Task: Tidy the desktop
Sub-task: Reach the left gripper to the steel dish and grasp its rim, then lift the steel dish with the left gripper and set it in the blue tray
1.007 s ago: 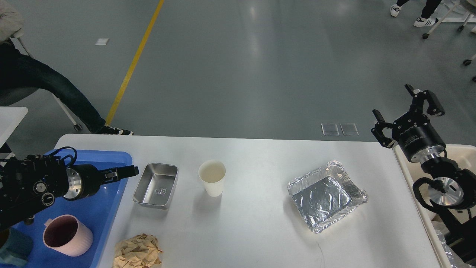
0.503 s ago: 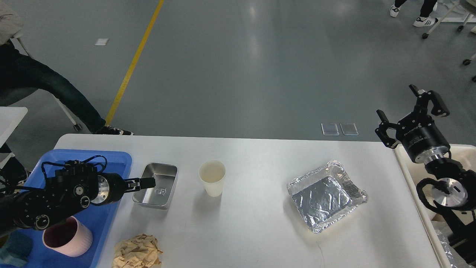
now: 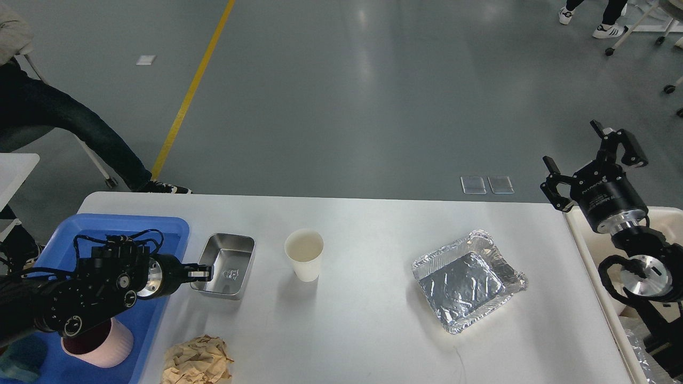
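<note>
The white desktop (image 3: pixel 368 330) carries a small steel tray (image 3: pixel 227 256), a white paper cup (image 3: pixel 304 256), a crumpled foil tray (image 3: pixel 467 280) and a ball of brown paper (image 3: pixel 197 360). My left gripper (image 3: pixel 201 273) reaches in from the left, low over the blue tray's right edge. Its fingertips are at the steel tray's left wall. The fingers are dark and close together, closing on that wall. My right gripper (image 3: pixel 570 143) is open and empty, raised beyond the desktop's far right corner.
A blue plastic tray (image 3: pixel 122 223) lies at the desktop's left end, with a pink cup (image 3: pixel 104 341) in it, partly hidden by my left arm. A beige bin (image 3: pixel 664 218) stands off the right edge, under my right arm. A seated person's legs (image 3: pixel 64 122) are at far left.
My left gripper has moved right and down from above the blue tray to the steel tray's left wall. My right gripper has drifted slightly right. The things on the desktop have not moved.
</note>
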Controlling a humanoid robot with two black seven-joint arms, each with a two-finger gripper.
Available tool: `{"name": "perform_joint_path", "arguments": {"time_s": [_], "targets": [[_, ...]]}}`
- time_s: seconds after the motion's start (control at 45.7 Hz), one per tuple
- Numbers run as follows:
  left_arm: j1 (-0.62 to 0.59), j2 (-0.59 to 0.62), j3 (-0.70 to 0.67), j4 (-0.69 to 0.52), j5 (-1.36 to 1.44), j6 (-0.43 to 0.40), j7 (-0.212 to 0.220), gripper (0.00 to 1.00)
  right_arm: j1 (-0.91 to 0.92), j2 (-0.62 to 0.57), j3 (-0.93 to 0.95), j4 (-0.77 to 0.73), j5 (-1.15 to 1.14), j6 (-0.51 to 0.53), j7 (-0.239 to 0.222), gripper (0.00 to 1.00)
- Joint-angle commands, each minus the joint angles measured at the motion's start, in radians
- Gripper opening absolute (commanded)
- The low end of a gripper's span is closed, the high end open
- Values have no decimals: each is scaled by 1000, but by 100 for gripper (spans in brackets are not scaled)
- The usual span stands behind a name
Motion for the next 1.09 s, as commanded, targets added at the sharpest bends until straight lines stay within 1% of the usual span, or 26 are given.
{"name": "perform_joint_path", "arguments": {"time_s": [0.0,0.109,0.131,0.263,0.438,0.525,0.7,0.788,0.897,1.007,1.073], "targets": [[2,-2,1,4,1,-2,-9,17,0,0,0,-1,0,0,0,100],[1,-4,-1,6,1,-6,-13,1,-1,0,0,-4,0,0,0,100],[-1,-4,-2,4,1,-6,-13,0,-1,0,0,-4,0,0,0,100],[-13,-7,-4,3,-4,-9,-27,0,0,0,0,-4,0,-2,0,100],[-60,-1,-10,-14,-16,-69,-41,0,0,0,0,-4,0,-2,0,100],[-86,27,-19,-55,-17,-83,-42,0,0,0,0,-4,0,-2,0,100],[-180,151,-22,-186,-25,-117,-39,0,0,1,0,-4,0,-2,0,100],[-229,244,-24,-262,-31,-135,-39,0,0,3,0,-2,0,-2,0,100],[-298,381,-25,-373,-31,-181,-38,0,0,6,-2,-2,0,-2,0,100],[-373,472,-26,-398,-27,-253,-42,0,2,9,-3,2,0,-3,0,100],[-392,496,-27,-399,-28,-275,-50,0,3,12,-3,4,0,-5,0,100]]}}
